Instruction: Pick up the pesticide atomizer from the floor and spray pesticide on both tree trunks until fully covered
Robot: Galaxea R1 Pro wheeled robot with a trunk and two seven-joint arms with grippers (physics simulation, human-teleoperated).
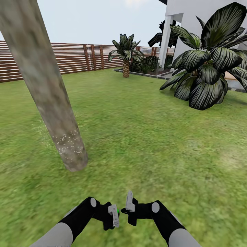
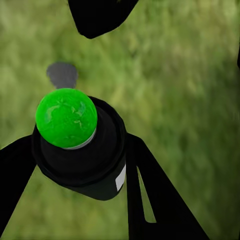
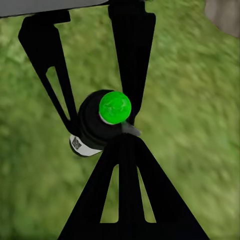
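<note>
The pesticide atomizer, a small black bottle with a bright green top here, sits between the fingers of my left gripper, which is shut on it. The head view shows that gripper low over the lawn, with a speck of the atomizer's green top beside it. My right gripper hovers close alongside with its fingers together; its tip nearly touches the atomizer. A leaning mottled grey-tan tree trunk rises ahead to the left, with white speckles near its base.
Green lawn spreads ahead and right. A brown slat fence runs along the back. A short palm stands far ahead, and a large broad-leaved plant and a white building are at the right.
</note>
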